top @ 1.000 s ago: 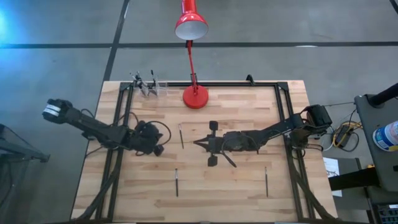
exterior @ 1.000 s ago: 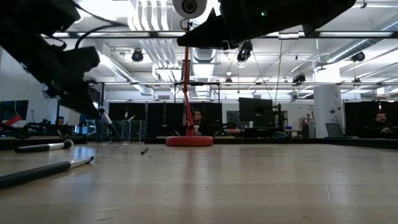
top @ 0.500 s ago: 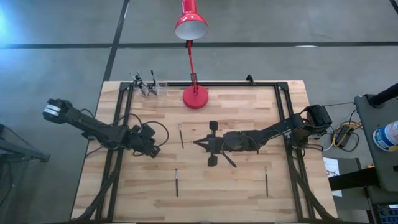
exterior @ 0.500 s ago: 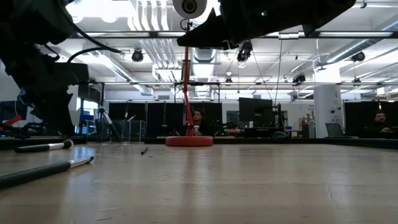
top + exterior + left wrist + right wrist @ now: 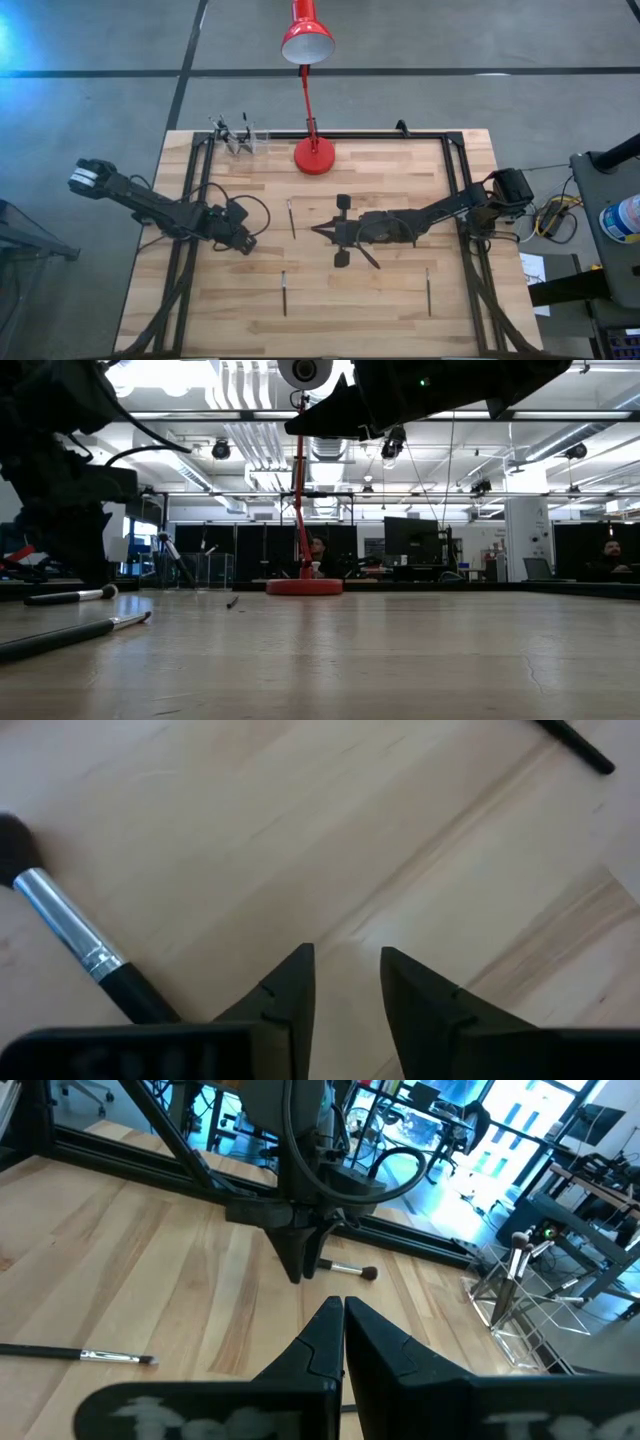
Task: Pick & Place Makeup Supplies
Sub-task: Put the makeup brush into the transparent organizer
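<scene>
Left claw [image 5: 243, 240] had retreated toward the surface's [image 5: 400, 300] left edge, fingers parted, beside a brush [image 5: 70, 935]. Right claw [image 5: 322, 231] hovered mid-surface, pressed together, empty.

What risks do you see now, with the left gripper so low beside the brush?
1. The left gripper is open over bare wood, with the silver-ferruled brush off to one side; closing now would likely grasp nothing.
2. The brush is round and may roll if a finger nudges it.
3. The right gripper waits shut nearby; the arms might collide.
</scene>
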{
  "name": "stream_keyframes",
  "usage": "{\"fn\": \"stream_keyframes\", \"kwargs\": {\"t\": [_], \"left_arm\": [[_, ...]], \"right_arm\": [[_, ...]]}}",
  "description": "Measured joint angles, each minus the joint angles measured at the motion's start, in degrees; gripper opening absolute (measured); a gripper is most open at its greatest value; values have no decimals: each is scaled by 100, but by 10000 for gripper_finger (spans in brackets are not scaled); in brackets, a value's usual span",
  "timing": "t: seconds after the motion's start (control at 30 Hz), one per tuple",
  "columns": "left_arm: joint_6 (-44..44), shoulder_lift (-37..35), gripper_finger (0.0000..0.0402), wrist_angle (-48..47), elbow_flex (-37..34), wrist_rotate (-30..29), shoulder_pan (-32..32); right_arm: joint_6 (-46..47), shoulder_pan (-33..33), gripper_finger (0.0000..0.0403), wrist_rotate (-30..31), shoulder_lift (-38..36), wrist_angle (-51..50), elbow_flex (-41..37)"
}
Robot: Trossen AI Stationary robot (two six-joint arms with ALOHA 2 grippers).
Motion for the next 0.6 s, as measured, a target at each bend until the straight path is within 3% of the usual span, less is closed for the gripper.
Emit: {"fn": "stream_keyframes", "kwargs": {"t": [0.6], "left_arm": [[-556, 246, 108, -62, -2, 339, -4]], "right_arm": [[30, 0, 8, 0, 0, -2, 0]]}}
